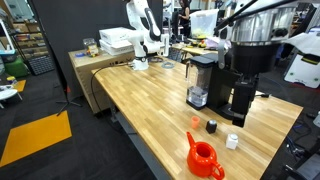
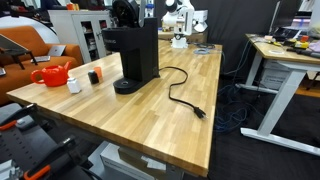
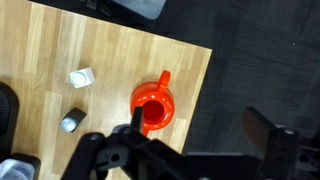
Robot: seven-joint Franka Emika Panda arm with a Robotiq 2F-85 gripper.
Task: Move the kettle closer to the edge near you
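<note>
Kettle [image 1: 203, 157] stands at table [image 1: 140, 95] end in an exterior view. Black cap [image 1: 211, 126] and white cap [image 1: 232, 142] lie between it and coffee machine [image 1: 215, 80]. In an exterior view, kettle [image 2: 52, 75] near table's far side, caps beside it. Wrist view: your claw [image 3: 195, 135] spread open, empty, above kettle, which sits just beside edge [image 3: 204, 90], near corner.

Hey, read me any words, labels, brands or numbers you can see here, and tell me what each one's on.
No text can be read in any view.
The kettle, coffee machine, white cap and black cap: no print visible.
The background shelves: too small and blurred to read.
</note>
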